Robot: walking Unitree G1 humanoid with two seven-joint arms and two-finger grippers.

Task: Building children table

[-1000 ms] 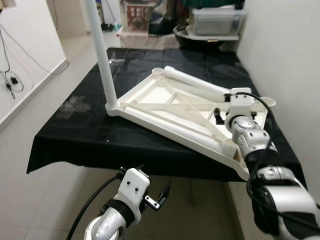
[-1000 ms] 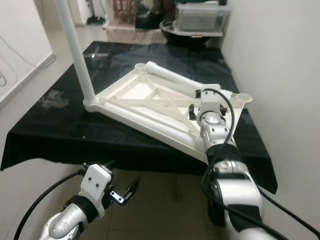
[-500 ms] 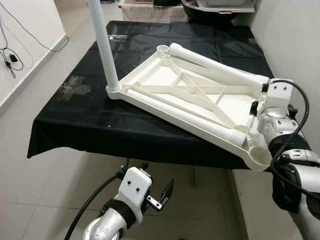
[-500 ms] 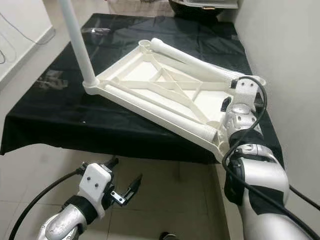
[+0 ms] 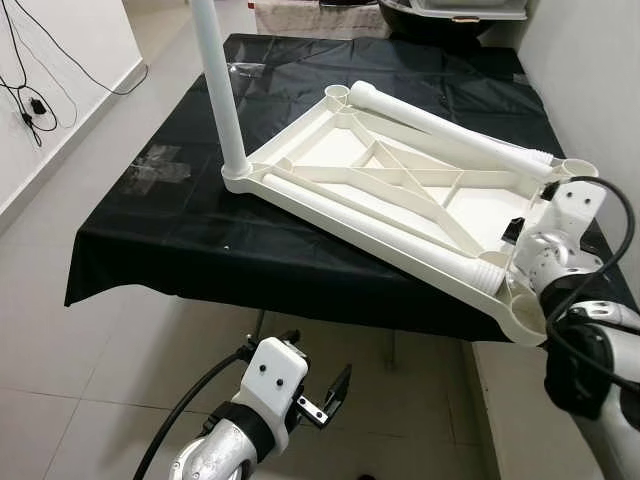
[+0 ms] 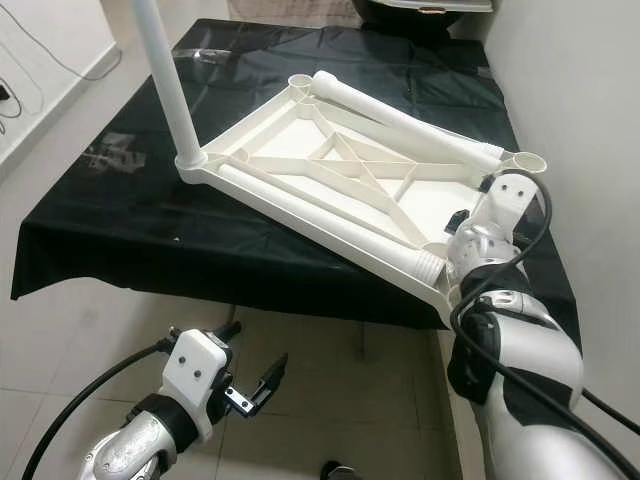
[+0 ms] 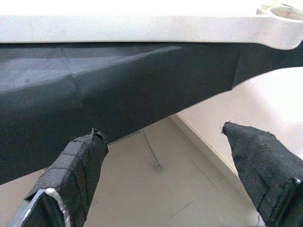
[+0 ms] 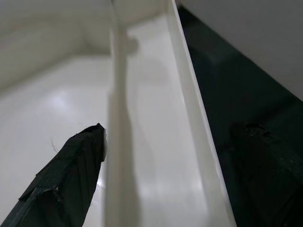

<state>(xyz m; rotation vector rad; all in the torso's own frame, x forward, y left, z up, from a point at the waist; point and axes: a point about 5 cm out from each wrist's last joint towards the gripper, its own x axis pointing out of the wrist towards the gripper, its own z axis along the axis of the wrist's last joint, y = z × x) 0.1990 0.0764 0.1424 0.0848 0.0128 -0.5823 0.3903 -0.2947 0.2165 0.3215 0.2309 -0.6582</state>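
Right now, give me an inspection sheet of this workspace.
Surface: black cloth covers the table and hangs over its near edge.
Job's things: white tabletop lies upside down; one leg stands upright in its left corner socket; two legs lie loose inside it, along the long sides.
Clutter: tape patch on the cloth at left.
Grippers: right gripper at the tabletop's right rim, jaws open astride the rim wall; left gripper low before the table, jaws open, empty.
Cables: black cables on both arms; a cord along the left wall.
Surroundings: tiled floor, white walls, a bin behind the table.
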